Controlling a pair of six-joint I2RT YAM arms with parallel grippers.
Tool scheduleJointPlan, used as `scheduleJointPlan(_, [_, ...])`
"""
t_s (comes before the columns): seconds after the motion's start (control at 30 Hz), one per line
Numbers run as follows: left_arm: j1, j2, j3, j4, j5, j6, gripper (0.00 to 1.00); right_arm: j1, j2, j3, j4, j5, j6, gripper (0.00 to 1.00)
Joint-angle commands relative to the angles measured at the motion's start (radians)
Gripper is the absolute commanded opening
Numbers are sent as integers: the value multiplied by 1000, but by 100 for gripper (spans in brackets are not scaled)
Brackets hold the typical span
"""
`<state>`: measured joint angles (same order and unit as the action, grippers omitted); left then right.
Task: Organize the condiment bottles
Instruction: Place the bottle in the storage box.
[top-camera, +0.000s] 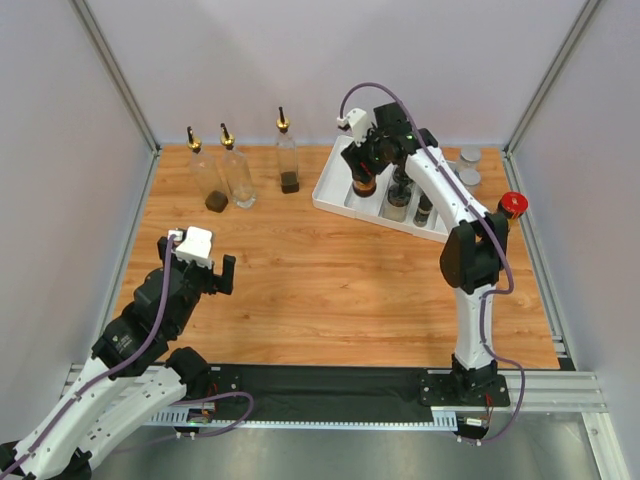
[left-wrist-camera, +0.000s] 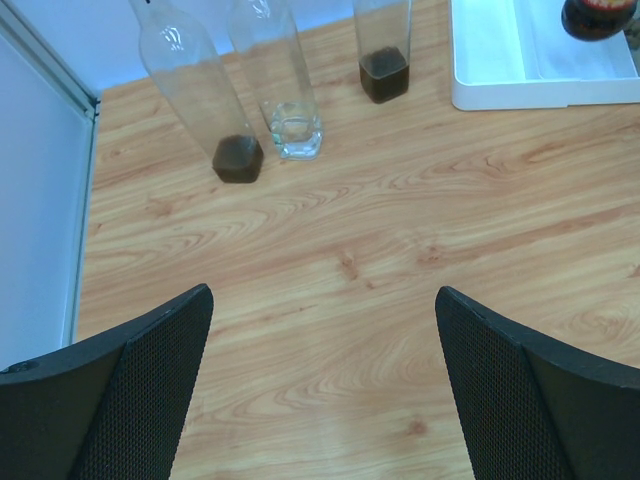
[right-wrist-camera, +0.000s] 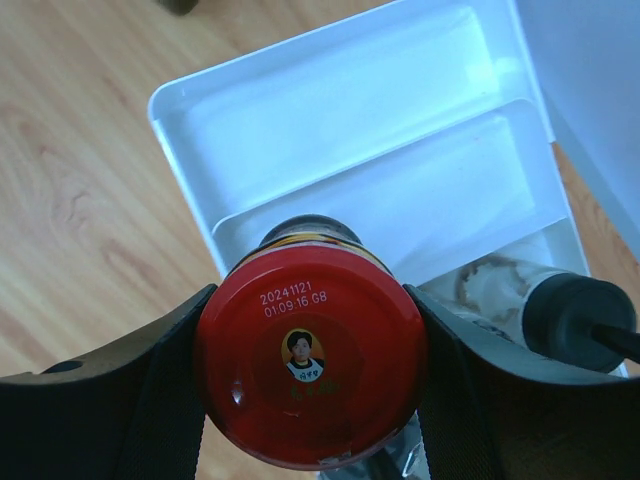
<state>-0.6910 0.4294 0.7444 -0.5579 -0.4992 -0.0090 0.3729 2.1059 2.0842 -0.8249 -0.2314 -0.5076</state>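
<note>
My right gripper (top-camera: 364, 163) is shut on a red-lidded dark jar (right-wrist-camera: 310, 365) and holds it upright over the left part of the white divided tray (top-camera: 333, 192); its fingers (right-wrist-camera: 150, 400) press both sides of the lid. Three black-capped glass jars (top-camera: 398, 200) stand in the tray beside it. Three tall clear pourer bottles (top-camera: 237, 170) stand at the back left, and also show in the left wrist view (left-wrist-camera: 215, 110). My left gripper (top-camera: 215, 275) is open and empty above bare wood (left-wrist-camera: 325, 310).
Two silver-lidded shakers (top-camera: 469, 165) stand behind the tray's right end. Another red-lidded jar (top-camera: 513, 205) stands by the right table edge, close to the right arm. Walls and frame posts close in the back and sides.
</note>
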Motion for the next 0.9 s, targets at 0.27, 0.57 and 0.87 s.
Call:
scheduleJointPlan(0.27, [4,25,-2,29,-7,14,100,-49,163,229,237,138,63,0])
scheduleJointPlan(0.57, [5,42,-2,30,-9,14,100,-83,233,235,283,169,83,7])
scheduleJointPlan(0.87, [5,52,-2,30,-10,15,100,-100,235,223,300,175,84,79])
